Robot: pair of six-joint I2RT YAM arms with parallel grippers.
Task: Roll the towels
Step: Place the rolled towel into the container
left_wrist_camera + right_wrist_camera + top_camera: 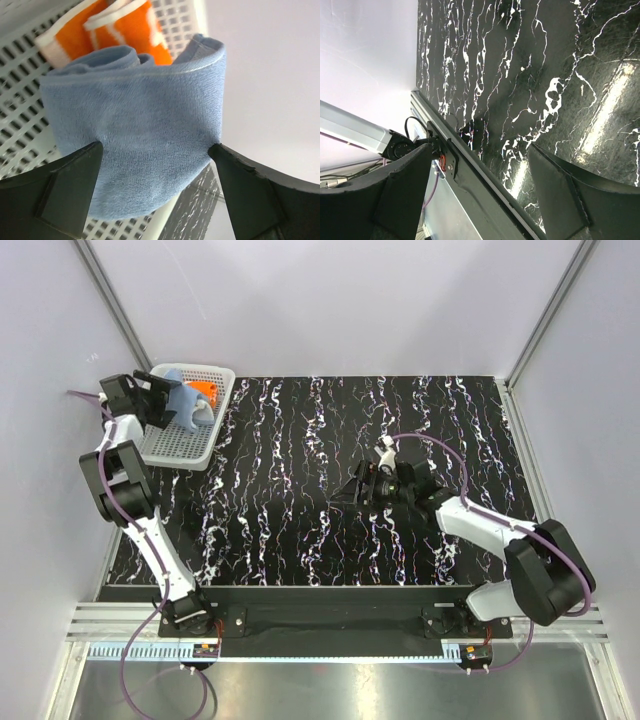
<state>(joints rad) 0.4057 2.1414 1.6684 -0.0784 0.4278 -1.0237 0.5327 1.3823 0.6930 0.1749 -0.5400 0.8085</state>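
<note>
Black marbled tabletop (300, 440), far-left corner: rolled light-blue towel (145, 125), orange printed towel (140, 30) held in white mesh basket (185, 450). Left gripper (155, 150), right gripper (480, 150): jaws spread, nothing gripped. Rolling judged nearly done.

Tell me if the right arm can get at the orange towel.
Probably not easily: the right arm sits mid-table, while the orange towel lies in the far-left basket, with the left arm and the blue towel crowding it.
</note>
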